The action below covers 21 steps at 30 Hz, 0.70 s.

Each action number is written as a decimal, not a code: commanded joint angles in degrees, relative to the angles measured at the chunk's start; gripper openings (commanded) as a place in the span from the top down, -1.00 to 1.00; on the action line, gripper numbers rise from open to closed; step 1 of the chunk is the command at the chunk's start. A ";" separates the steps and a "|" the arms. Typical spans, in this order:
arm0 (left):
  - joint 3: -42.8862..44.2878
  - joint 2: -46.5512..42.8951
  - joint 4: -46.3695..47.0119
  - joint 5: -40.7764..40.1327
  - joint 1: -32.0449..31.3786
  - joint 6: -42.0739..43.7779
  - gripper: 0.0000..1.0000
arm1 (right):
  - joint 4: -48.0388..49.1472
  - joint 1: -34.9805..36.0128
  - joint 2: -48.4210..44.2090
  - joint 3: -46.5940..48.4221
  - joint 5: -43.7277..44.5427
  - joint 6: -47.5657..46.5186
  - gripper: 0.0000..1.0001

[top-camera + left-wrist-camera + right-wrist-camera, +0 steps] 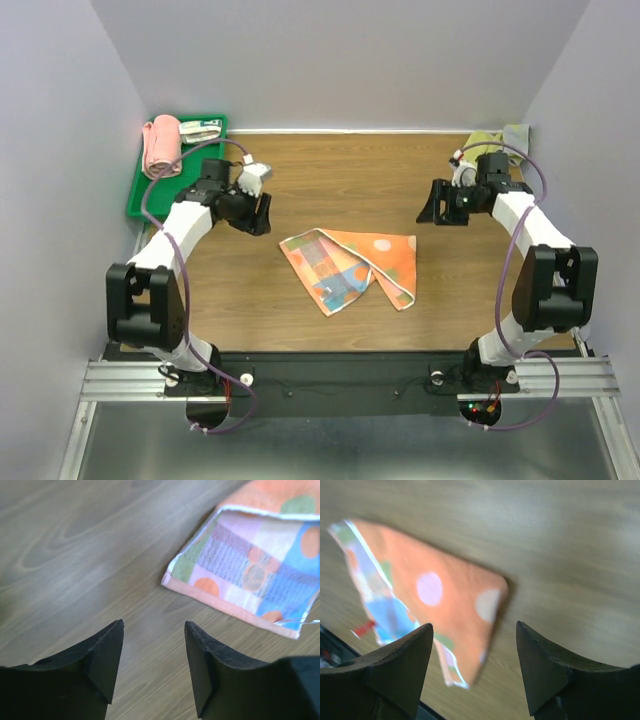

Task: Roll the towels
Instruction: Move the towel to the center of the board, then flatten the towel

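The orange towel (350,265) lies folded, not yet rolled. Your left gripper (154,630) and right gripper (474,629) hang open and empty. Next, pinch one edge.

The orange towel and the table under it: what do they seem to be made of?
The orange towel looks like soft matte woven cloth: limp fold, stitched hem, visible weave on the underside. The table looks like wood or wood-grain laminate, smooth, slightly glossy; unclear which.

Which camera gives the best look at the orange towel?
The top view: the whole folded orange towel shows, sharp. The left wrist view crops it to one corner; the right wrist view is blurred.
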 commanded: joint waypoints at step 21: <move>4.44 22.57 4.90 2.56 -6.53 -3.47 -0.04 | -29.60 9.22 13.37 -5.76 4.66 -29.52 -0.29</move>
